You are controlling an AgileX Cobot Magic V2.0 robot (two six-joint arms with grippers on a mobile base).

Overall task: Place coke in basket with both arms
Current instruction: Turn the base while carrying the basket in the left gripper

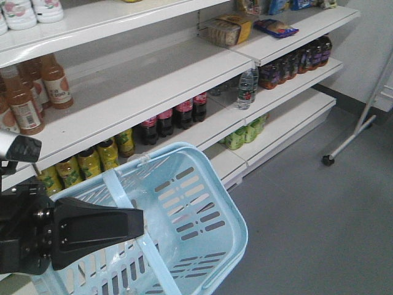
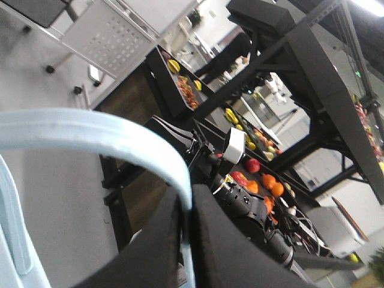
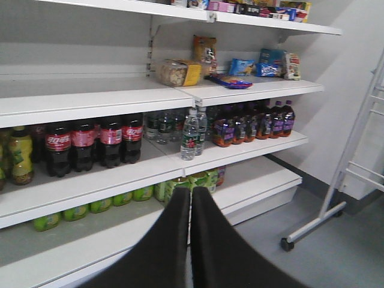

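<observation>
Stocked bench (image 3: 108, 180) tiers are lining the aisle; the left claw (image 2: 187, 210) is pinching a handle of the basket (image 1: 236, 246) while the right claw (image 3: 191, 198), closed and empty, is facing the coke (image 3: 111, 139) up-left of it, likely firm and slick, best gripped mid-label.

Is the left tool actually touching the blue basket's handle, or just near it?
Touching. The left wrist view shows the pale blue basket handle running down between the left tool's black fingers, which close on it with no gap.
</observation>
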